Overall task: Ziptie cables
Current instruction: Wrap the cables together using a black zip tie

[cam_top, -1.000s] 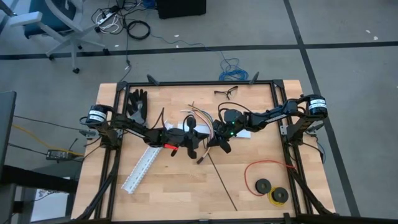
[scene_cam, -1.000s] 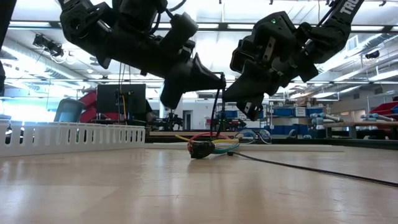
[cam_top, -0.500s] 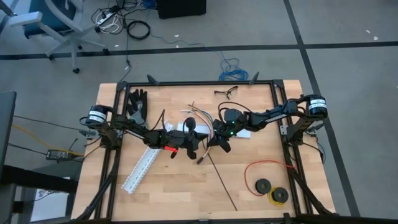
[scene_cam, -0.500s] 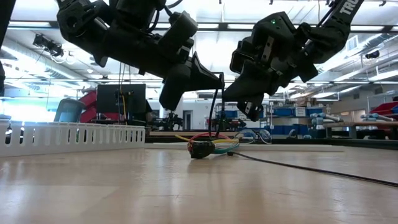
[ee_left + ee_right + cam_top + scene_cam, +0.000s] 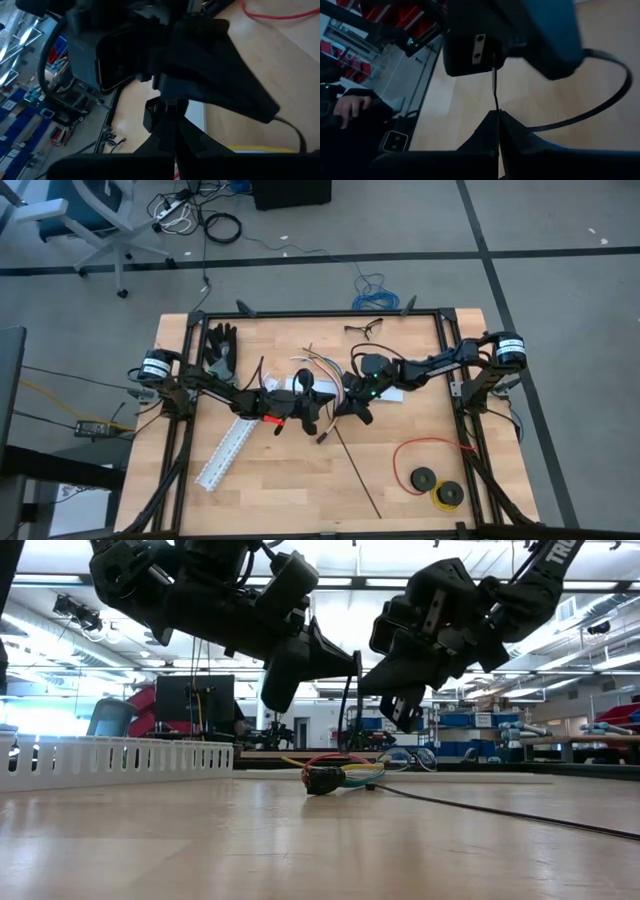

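The cables point(image 5: 318, 364) lie fanned on the table's middle. Their dark plug point(image 5: 322, 780) rests on the wood, with coloured wires point(image 5: 352, 771) behind it. Both grippers meet just above them. My left gripper point(image 5: 324, 414) and my right gripper point(image 5: 346, 406) are each shut on a thin black zip tie point(image 5: 347, 710). In the low view the tie drops from the fingertips toward the cables. Its loop point(image 5: 620, 95) curves out beside the left gripper. I cannot tell whether the loop goes around the wires. My left gripper point(image 5: 352, 662) pinches the zip tie between its shut fingertips, coming level from the table's left. The right gripper, close in front, hides which part it has. The tie is lifted and hangs below the fingers. My right gripper point(image 5: 496, 114) pinches the tie's thin strip point(image 5: 494, 92) at its fingertips, coming from the table's right and slanting down. The strip runs straight from its fingers to the left gripper's fingertips point(image 5: 485, 55).
A white slotted channel point(image 5: 228, 448) lies left of the grippers. Black gloves point(image 5: 220, 348) sit near the far-left corner. A long black strip point(image 5: 358, 475) lies on the near side. A red wire loop point(image 5: 425, 448) and spools point(image 5: 437, 486) are near-right. A person's hand point(image 5: 350, 105) shows beyond the table.
My left gripper has lifted slightly, its fingertips now a little higher above the cables. Both stay shut on the zip tie. The cables and plug have not moved.
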Tool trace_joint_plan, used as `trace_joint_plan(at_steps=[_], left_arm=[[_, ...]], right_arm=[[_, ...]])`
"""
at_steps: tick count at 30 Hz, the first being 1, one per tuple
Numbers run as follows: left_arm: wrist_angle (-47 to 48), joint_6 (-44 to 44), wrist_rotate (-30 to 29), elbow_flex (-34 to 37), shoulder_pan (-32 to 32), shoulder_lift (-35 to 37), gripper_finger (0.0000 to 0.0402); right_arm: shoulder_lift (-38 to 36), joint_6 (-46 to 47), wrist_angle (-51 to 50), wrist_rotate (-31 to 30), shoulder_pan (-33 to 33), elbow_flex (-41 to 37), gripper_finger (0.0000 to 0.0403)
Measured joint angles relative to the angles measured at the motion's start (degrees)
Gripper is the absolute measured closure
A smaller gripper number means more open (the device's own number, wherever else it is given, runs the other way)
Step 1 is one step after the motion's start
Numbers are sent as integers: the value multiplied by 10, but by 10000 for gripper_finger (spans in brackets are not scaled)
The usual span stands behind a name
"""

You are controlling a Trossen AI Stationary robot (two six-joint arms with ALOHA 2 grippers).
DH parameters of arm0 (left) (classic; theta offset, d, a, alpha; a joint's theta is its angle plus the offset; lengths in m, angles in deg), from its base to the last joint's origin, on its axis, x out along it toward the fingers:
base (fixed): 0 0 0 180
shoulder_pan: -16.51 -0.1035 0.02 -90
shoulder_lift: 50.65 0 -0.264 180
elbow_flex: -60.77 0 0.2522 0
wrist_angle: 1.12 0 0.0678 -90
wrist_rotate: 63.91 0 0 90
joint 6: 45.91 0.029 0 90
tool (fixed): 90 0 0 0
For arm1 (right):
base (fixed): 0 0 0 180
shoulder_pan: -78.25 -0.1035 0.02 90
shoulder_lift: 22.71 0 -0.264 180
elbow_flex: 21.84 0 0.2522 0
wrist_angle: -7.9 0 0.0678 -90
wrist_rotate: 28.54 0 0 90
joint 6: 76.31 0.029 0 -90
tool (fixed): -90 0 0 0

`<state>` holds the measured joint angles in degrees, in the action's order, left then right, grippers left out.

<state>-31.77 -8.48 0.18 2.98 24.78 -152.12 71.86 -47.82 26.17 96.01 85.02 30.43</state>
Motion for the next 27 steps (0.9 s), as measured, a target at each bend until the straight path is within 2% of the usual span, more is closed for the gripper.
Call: trace_joint_plan(at_steps=[27], left_arm=[[-2,0,0,0,5,0,401]], right_arm=[[0,3,-7,-4,10,0,403]])
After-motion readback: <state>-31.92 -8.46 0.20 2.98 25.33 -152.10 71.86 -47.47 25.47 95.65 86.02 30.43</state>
